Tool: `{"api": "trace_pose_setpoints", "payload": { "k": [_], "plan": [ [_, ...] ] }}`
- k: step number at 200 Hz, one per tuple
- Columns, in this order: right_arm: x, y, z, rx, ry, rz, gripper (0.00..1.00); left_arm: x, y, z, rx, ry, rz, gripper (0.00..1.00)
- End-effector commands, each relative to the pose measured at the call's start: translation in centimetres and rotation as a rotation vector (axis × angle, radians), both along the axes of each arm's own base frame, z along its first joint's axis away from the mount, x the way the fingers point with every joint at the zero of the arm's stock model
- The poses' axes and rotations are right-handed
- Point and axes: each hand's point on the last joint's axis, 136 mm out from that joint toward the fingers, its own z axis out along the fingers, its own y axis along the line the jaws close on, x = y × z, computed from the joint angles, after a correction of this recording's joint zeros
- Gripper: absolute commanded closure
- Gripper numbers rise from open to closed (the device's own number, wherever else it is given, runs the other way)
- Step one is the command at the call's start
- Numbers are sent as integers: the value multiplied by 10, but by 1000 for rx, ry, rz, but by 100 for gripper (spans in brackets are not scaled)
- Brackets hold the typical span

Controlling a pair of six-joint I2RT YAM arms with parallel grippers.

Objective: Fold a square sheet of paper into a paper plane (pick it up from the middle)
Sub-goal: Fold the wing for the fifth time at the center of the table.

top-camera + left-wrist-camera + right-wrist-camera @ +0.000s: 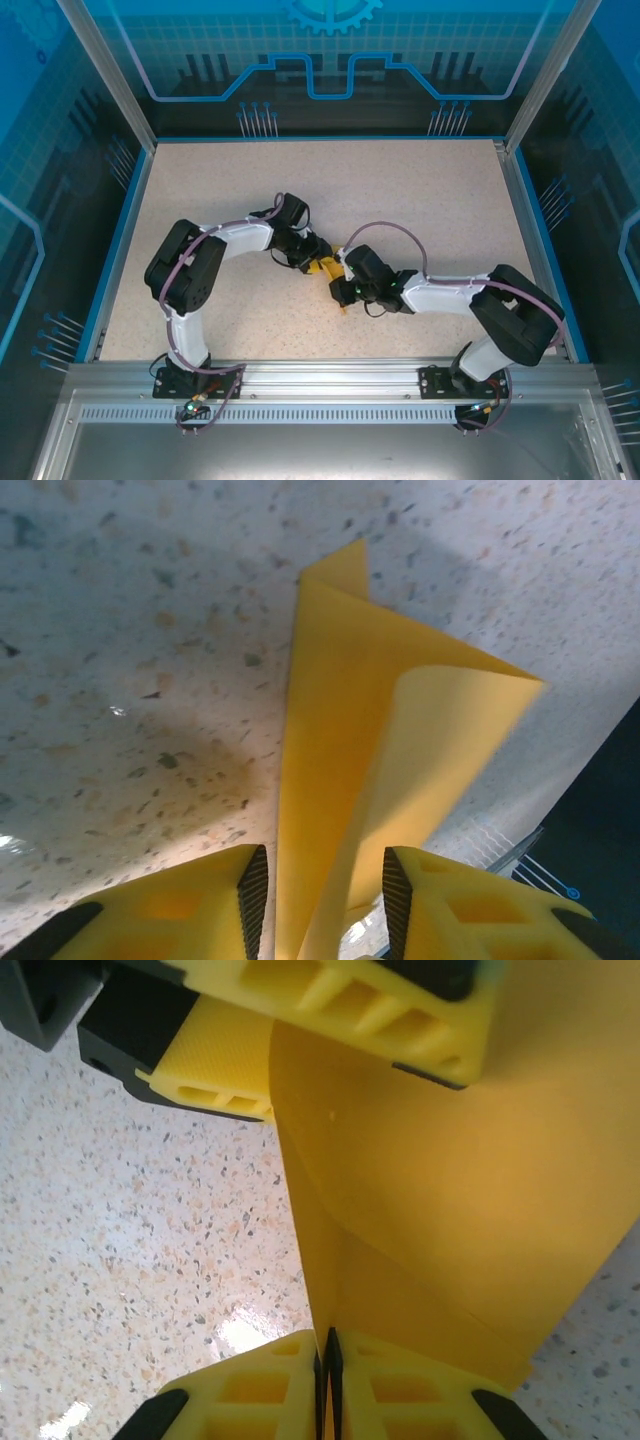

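1. 2 grippers meet at the sheet of paper [327, 267] near the middle of the table [430, 200]. The left gripper [310, 255] is on its left and the right gripper [342, 282] is on its right.
2. In the right wrist view, the right gripper [325, 1360] is clenched on the paper [430, 1210]. Its 2 yellow fingers are pressed together with a thin paper edge pinched between the black pads.
3. In the left wrist view, the left gripper [325, 880] is partly open. The paper [350, 730] runs up between its 2 pads, with a gap showing beside the right pad.
4. The paper is plain orange-yellow and no longer flat. It is doubled over into layers, with 1 sharp crease running lengthwise and 1 softer curved fold.
5. From the left wrist it narrows to a pointed corner at the far end, and a broad flap spreads out to the right.
6. The speckled beige tabletop [130, 680] lies beyond it. I cannot tell whether the paper touches the tabletop.
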Motion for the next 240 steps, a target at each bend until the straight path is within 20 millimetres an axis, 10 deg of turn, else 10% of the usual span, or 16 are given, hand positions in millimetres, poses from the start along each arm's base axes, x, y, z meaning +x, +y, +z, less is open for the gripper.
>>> {"api": "trace_pose_setpoints", "payload": {
  "k": [1, 76, 145, 240],
  "plan": [
    [-1, 1, -4, -83, -31, 29, 88, -3, -1, 0, 24, 24, -20, 64],
    [-8, -1, 1, -220, -92, 39, 81, -5, 0, -1, 42, 37, -34, 100],
    [-21, -10, 4, -464, -201, 34, 57, -4, -1, 4, 33, 33, -27, 100],
    [-23, -5, -7, -617, -256, 25, 70, -5, -2, 6, 27, 37, -32, 100]
  ]
}}
